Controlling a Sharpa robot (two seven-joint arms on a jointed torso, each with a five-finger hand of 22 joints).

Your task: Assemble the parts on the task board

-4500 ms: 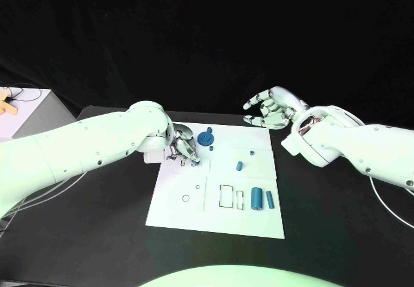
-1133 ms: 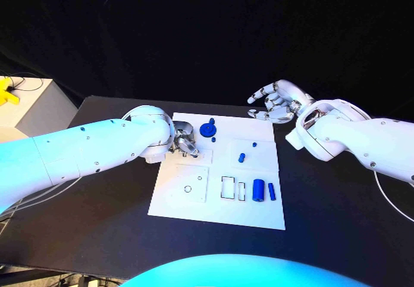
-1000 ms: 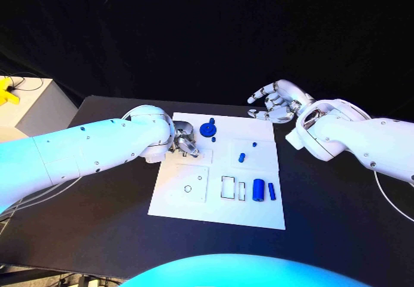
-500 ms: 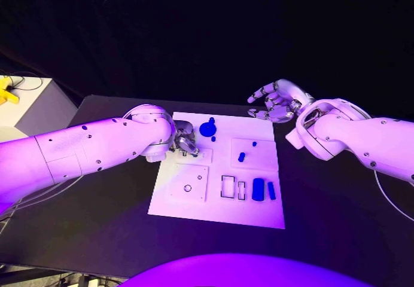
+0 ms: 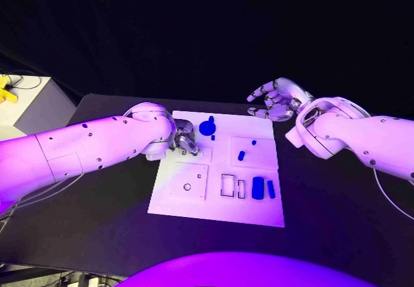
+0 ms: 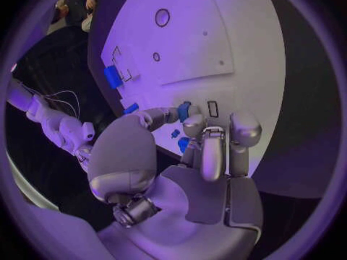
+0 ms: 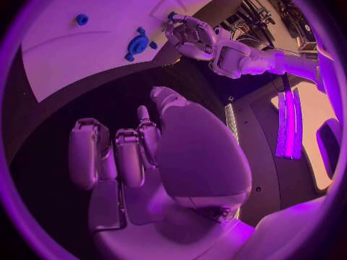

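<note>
Parts (image 5: 258,186) are seen scattered across the board (image 5: 216,206) on the black surface (image 5: 103,227). At the board's far-left corner the left hand (image 5: 183,143) is curled over it, its grasp indiscernible. Beyond the board's far-right corner, the right hand (image 5: 276,101) is held curled, holding nothing.

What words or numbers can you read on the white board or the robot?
None can be read.
The task board bears only outlined shapes and small holes, no letters or numbers.
The blue parts are plain.
The left hand and right hand bear no label that shows.
</note>
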